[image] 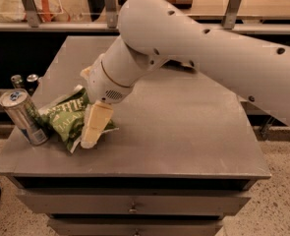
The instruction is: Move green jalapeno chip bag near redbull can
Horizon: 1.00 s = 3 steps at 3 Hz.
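Observation:
The green jalapeno chip bag (65, 116) lies crumpled on the grey table (184, 132) near its front left corner. Its left end touches or nearly touches the redbull can (22, 117). The can stands upright at the table's left edge, silver and blue with a silver top. My gripper (93, 127) hangs from the big white arm (193, 48) and sits over the right end of the bag, pointing down toward the table's front. The right part of the bag is hidden behind it.
Two small dark cans with silver tops (25, 81) stand lower down, beyond the table's left edge. A railing and shelf (46, 26) run behind the table. Drawers (132, 205) sit under its front edge.

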Each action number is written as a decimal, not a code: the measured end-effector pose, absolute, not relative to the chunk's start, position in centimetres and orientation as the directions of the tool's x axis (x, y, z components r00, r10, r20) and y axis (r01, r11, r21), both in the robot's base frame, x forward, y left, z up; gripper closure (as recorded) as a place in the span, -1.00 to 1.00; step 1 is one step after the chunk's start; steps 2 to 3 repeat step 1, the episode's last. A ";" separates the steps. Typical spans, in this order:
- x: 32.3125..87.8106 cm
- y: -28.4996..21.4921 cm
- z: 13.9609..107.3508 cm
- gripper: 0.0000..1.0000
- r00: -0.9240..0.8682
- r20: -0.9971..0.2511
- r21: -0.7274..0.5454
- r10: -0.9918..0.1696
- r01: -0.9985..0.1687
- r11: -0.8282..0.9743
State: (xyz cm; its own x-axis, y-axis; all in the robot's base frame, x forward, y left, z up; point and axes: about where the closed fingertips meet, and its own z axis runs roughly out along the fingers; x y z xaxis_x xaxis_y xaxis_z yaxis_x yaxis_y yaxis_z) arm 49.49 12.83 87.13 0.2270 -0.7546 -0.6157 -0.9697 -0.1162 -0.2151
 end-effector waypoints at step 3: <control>49.4 12.3 87.6 -1.00 0.240 -0.608 -0.215 -0.757 -0.967 -0.134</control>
